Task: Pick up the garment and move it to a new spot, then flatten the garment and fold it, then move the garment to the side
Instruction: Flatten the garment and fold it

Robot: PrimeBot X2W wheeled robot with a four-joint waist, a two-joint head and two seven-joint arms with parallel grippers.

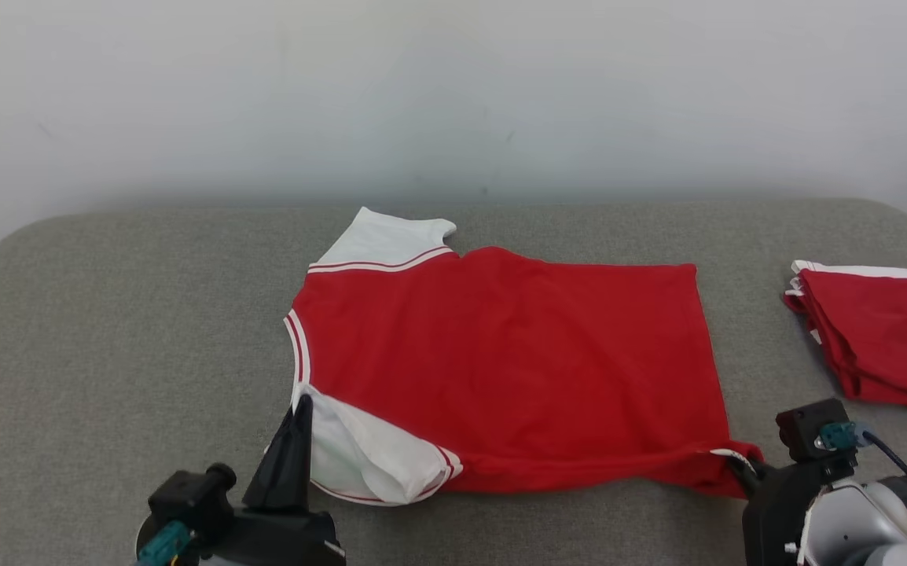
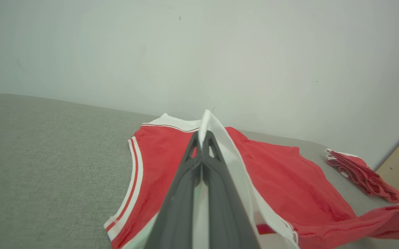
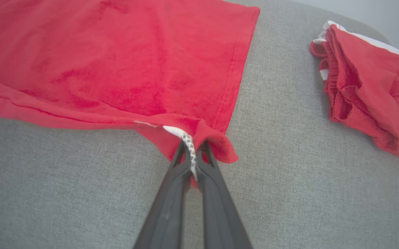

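As garment (image 1: 501, 362) lies spread, red, white-sleeved

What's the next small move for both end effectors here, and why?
Probably lift both together and carry the near edge toward the far edge. The left end effector is shut on the near white sleeve, the right end effector on the near hem corner, and the rest of the garment lies flat on the table.
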